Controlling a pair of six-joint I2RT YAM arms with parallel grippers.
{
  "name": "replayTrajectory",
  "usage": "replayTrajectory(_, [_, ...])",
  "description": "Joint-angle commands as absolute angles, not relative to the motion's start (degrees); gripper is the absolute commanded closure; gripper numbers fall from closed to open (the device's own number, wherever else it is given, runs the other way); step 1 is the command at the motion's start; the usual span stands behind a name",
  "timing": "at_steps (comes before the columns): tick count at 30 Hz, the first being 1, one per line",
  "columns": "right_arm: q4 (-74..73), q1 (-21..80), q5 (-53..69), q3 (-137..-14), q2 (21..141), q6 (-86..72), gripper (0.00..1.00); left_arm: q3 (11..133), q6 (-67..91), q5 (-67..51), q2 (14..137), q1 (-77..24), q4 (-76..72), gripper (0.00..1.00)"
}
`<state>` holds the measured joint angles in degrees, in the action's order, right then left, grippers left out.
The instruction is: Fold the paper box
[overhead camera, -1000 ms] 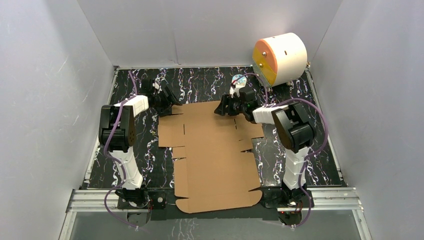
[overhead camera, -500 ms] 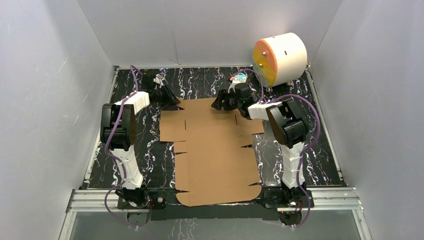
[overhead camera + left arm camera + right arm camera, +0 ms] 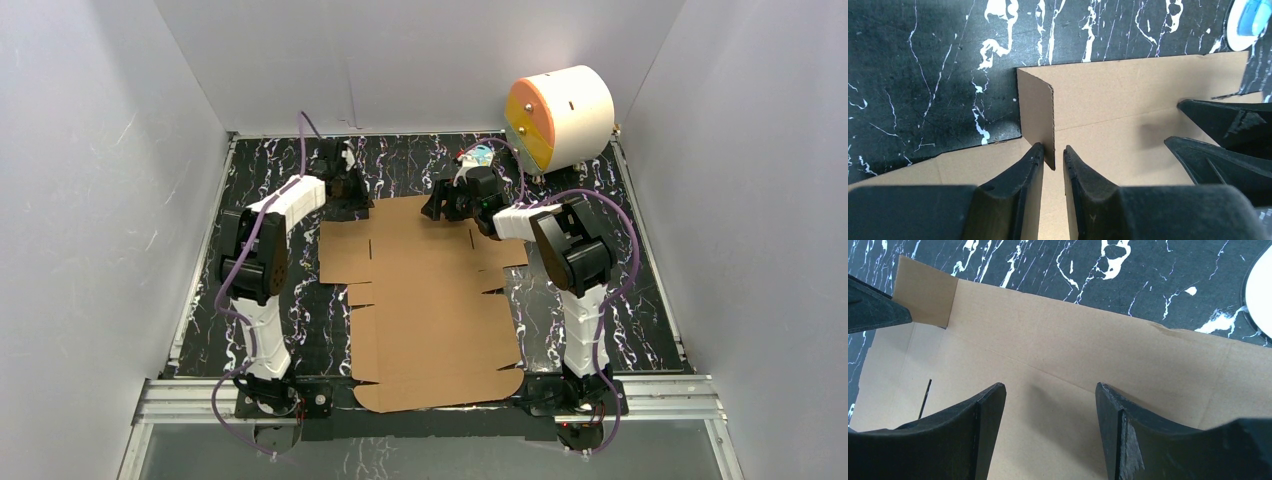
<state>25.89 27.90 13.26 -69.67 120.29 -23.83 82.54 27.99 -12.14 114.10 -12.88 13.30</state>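
**Flap pinched at the box's corner**

The box (image 3: pixel 430 300) lay flat on the table (image 3: pixel 400 165), near the cylinder (image 3: pixel 558 115). The left pincer (image 3: pixel 1050 161) was closed narrow on an upright flap (image 3: pixel 1037 107) at the far corner away from the cylinder. The right pincer (image 3: pixel 1048 390) hung wide apart over the far edge, on the cylinder's side.

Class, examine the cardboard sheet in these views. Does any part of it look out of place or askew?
Yes. One small flap at the far-left corner of the paper box stands upright within the left claw, while the rest of the sheet looks flat.
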Motion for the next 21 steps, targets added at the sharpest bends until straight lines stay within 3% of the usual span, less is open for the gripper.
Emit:
replayTrajectory(1, [25.27,28.89,12.4,-70.53,121.86,-24.23,0.24,86.5,24.25,-4.27,113.24,-15.3,17.84,0.81])
replayTrajectory(14, [25.31,29.37,11.52,-70.77,121.67,-24.04,0.25,90.0,22.84,2.55,116.23,-19.77,20.78,0.86])
replayTrajectory(21, [24.19,29.36,13.46,-71.21,116.77,-18.96,0.23,89.59,22.42,4.19,109.88,-19.75,21.76,0.84])
